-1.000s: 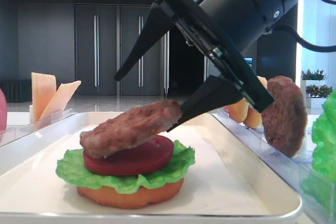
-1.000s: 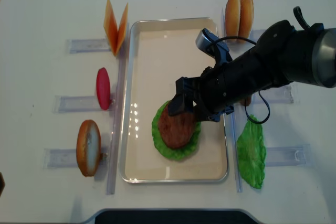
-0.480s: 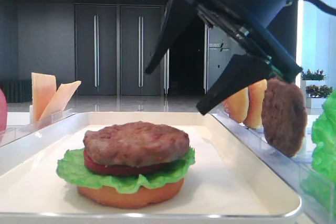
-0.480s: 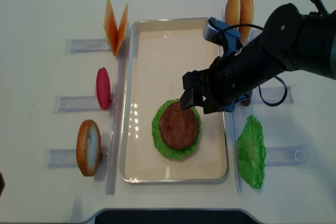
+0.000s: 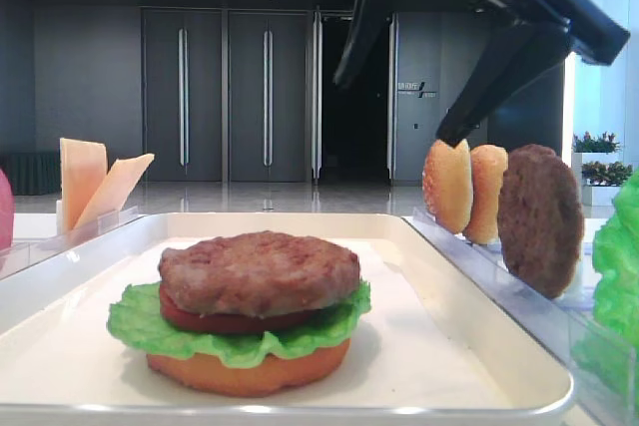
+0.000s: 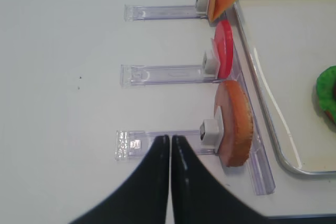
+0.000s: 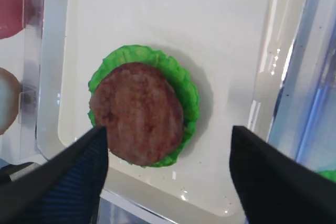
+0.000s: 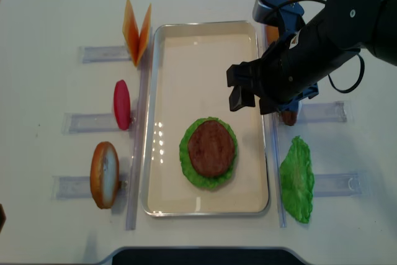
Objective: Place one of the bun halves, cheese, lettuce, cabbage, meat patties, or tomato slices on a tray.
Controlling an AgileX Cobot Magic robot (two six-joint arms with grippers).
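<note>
On the cream tray (image 8: 198, 60) a stack stands: bun half (image 5: 250, 371), lettuce (image 5: 135, 321), tomato slice (image 5: 185, 316), and a brown meat patty (image 5: 258, 271) lying flat on top. My right gripper (image 8: 251, 100) hangs open and empty above the tray, behind the stack. The right wrist view looks down on the patty (image 7: 137, 111) between its wide-spread fingers (image 7: 84, 171). My left gripper (image 6: 169, 139) is shut on nothing, over the table beside a racked bun half (image 6: 236, 124). Cabbage is out of view.
Clear racks flank the tray. On the left stand cheese (image 8: 136, 29), a tomato slice (image 8: 121, 104) and a bun half (image 8: 104, 174). On the right stand two bun halves (image 5: 447, 187), another patty (image 5: 539, 216) and a lettuce leaf (image 8: 296, 178).
My right gripper let go of the tilted patty, which settled flat on the tomato slice. The open gripper then rose and drew back towards the tray's far right.
</note>
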